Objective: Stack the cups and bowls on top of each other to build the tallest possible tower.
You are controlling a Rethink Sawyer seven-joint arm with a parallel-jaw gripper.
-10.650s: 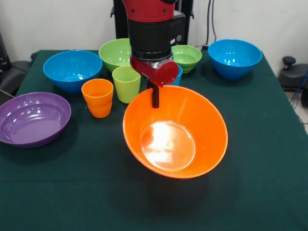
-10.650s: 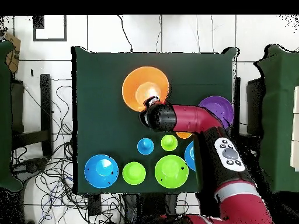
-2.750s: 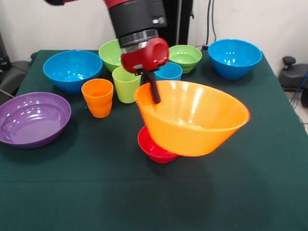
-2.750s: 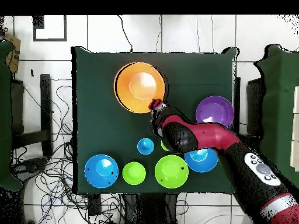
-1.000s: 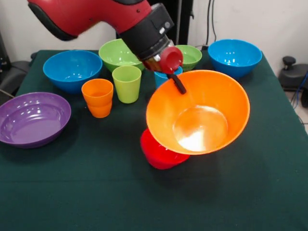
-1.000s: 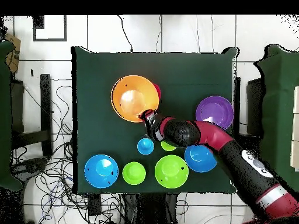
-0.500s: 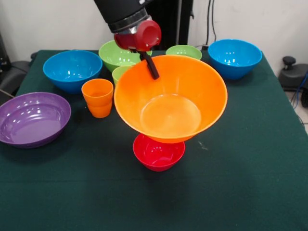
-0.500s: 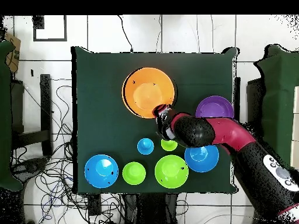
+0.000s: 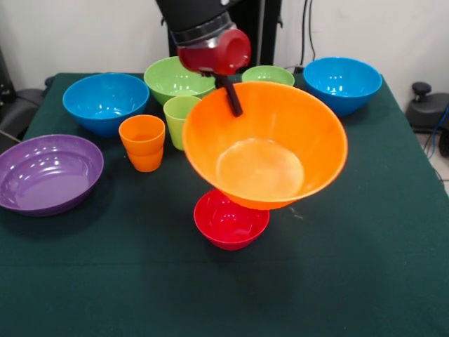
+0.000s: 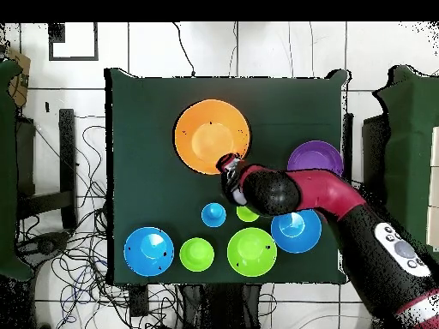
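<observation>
My gripper (image 9: 236, 107) is shut on the far rim of the big orange bowl (image 9: 265, 156) and holds it tilted above the table. The bowl hangs over the small red bowl (image 9: 230, 222), which stands upright on the cloth. In the overhead view the gripper (image 10: 226, 163) is at the orange bowl's (image 10: 212, 135) rim, and the red bowl is hidden under it. The orange cup (image 9: 142, 142) and lime green cup (image 9: 178, 116) stand left of the held bowl. The blue cup (image 10: 213, 214) shows only from overhead.
A purple bowl (image 9: 45, 172) sits at the left edge. Two blue bowls (image 9: 105, 102) (image 9: 342, 83), a large green bowl (image 9: 174, 78) and a small green bowl (image 9: 268, 74) line the far side. The table (image 9: 351, 267) has a dark green cloth.
The orange bowl was lifted off its tilt against the red bowl, swung left and levelled, then shifted a little back to the right. The red bowl now stands upright.
</observation>
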